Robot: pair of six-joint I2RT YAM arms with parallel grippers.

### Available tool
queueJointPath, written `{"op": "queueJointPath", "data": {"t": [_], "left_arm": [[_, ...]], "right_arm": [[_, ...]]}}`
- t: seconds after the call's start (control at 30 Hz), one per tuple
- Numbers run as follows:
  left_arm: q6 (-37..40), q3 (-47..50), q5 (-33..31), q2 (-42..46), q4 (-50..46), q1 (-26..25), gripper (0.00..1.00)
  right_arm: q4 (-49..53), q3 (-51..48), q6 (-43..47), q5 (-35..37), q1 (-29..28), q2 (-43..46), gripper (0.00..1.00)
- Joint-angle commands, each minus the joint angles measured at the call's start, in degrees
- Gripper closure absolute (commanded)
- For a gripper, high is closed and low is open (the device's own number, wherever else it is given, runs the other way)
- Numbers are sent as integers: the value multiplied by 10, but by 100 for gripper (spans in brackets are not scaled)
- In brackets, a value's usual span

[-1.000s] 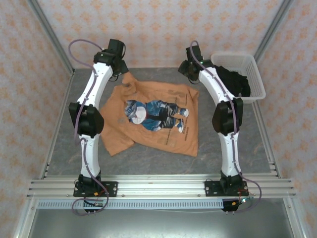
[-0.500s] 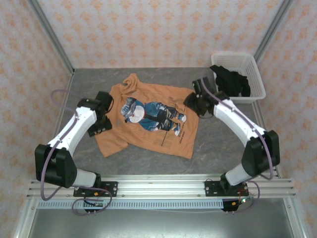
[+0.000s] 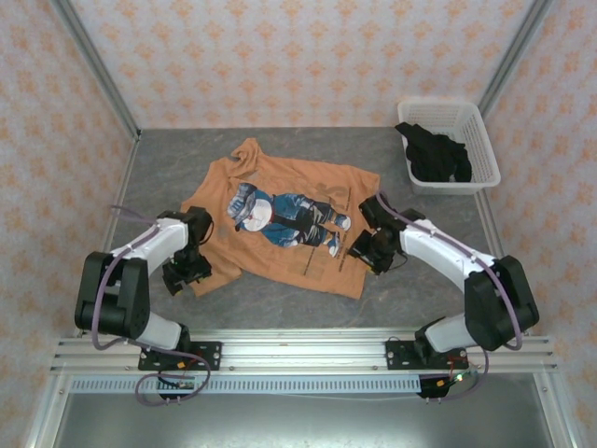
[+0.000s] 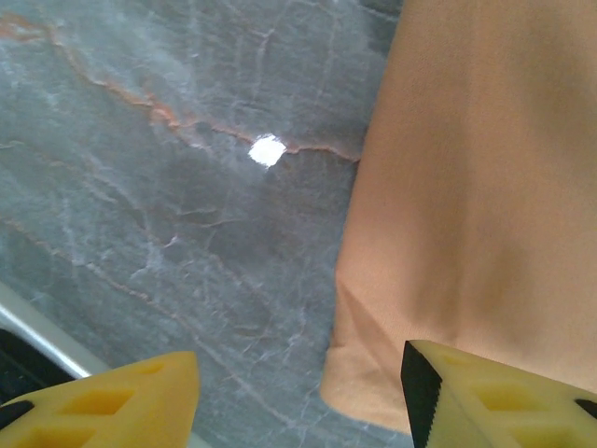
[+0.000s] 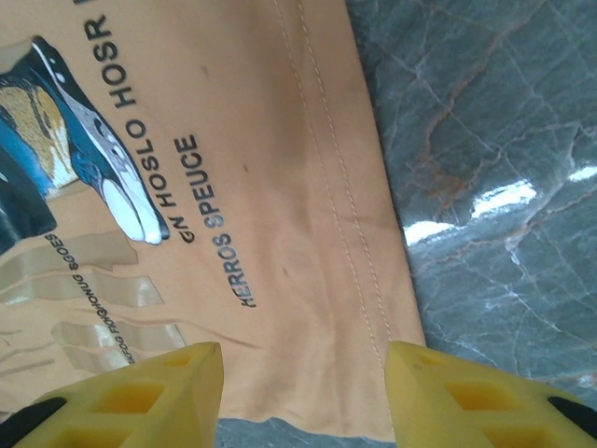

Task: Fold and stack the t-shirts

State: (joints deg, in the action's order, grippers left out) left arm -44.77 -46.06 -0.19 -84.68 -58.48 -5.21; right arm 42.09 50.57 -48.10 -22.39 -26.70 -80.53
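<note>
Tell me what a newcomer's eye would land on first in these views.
The orange cloth t-shirt with a blue cartoon print, spread flat mid-table, stands out first. The left pincer and the right pincer hang open at its near left and near right corners. A crumpled black t-shirt sits in the white plastic lattice basket at the far right.

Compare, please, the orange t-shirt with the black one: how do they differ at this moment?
The orange t-shirt carries a printed picture; the black t-shirt is plain. The orange one lies spread mostly flat on the table, while the black one sits bunched in the white basket. Both are soft shirts, and neither is folded yet.
</note>
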Motion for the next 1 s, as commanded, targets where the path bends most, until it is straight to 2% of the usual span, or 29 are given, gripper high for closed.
{"op": "queueJointPath", "data": {"t": [0.0, 0.13, 0.27, 0.33, 0.43, 0.53, 0.57, 0.73, 0.87, 0.97], "left_arm": [[-18, 14, 16, -10, 47, 2, 40], [-42, 42, 65, -23, 91, 0, 43], [-59, 65, 85, -39, 130, -5, 52], [-61, 63, 82, -41, 134, -8, 61], [-59, 51, 61, -28, 118, -8, 83], [-52, 29, 34, 7, 80, -7, 98], [-48, 19, 21, 21, 65, -7, 100], [-46, -10, -19, 81, 11, -7, 100], [-47, -20, -35, 111, -12, -8, 100], [-46, -20, -39, 116, -16, -7, 100]], "right_arm": [[26, -17, -15, -9, 0, 24, 50], [35, -31, -22, -9, 0, 41, 50], [32, -52, -34, -25, 0, 54, 49], [24, -65, -45, -34, 0, 62, 49], [5, -90, -71, -51, 0, 73, 49], [-5, -111, -99, -58, -2, 90, 48], [-10, -117, -112, -57, -4, 96, 47], [-51, -143, -161, -53, -23, 104, 44], [-115, -172, -203, -56, -34, 92, 46], [-116, -164, -215, -50, -50, 76, 46]]}}
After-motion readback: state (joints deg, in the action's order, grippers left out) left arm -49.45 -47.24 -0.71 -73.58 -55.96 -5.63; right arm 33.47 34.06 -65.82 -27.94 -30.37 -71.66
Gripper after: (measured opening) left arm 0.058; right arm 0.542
